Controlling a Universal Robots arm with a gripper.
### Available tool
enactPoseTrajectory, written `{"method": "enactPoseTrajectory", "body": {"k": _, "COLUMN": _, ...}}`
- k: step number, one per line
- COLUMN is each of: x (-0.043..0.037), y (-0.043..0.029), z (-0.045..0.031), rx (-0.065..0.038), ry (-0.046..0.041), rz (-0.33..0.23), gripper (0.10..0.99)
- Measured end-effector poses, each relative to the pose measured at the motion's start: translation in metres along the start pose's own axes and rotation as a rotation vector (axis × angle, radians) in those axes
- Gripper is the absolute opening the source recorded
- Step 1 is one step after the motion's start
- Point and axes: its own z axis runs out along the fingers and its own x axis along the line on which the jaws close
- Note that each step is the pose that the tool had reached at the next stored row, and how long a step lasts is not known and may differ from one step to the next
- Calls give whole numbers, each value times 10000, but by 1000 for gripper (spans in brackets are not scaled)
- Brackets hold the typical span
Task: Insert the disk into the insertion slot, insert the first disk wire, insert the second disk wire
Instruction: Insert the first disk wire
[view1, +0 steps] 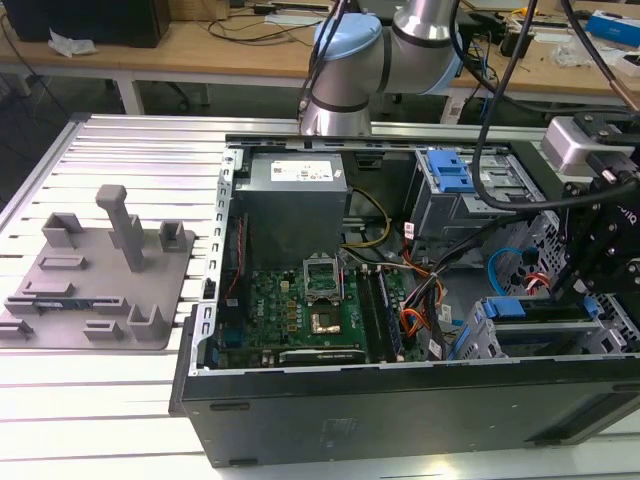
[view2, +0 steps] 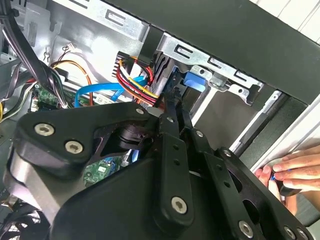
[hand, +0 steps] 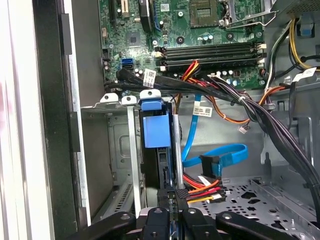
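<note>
The disk (hand: 156, 131) stands edge-on in the insertion slot (hand: 120, 150) of the grey drive cage, its blue carrier tab towards the motherboard. In the exterior view the cage (view1: 530, 340) sits at the case's near right corner with the blue carrier (view1: 505, 308) on top. My gripper (hand: 173, 196) hangs over the disk's end, its fingers drawn close together. The black plug of a red, yellow and black wire bundle (hand: 202, 188) sits right at the fingertips, apparently pinched. A blue flat wire (hand: 220, 159) lies loose beside it. The second wrist view shows the fingertips (view2: 172, 102) near the blue tab (view2: 192, 82).
The motherboard (view1: 300, 310) covers part of the case floor; thick black cable bundles (hand: 270, 125) cross above the cage. A grey box with a blue latch (view1: 450, 180) stands at the far right. A person's hand (view2: 282, 170) rests outside the case wall. A grey fixture plate (view1: 100, 270) lies at the exterior view's left.
</note>
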Motion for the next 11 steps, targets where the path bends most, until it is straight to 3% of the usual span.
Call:
{"method": "enactPoseTrajectory", "body": {"k": 9, "x": 1, "y": 0, "z": 41, "rx": -1, "ry": -2, "rz": 0, "gripper": 165}}
{"method": "enactPoseTrajectory", "body": {"k": 11, "x": 2, "y": 1, "z": 46, "rx": -1, "ry": -7, "rz": 0, "gripper": 235}}
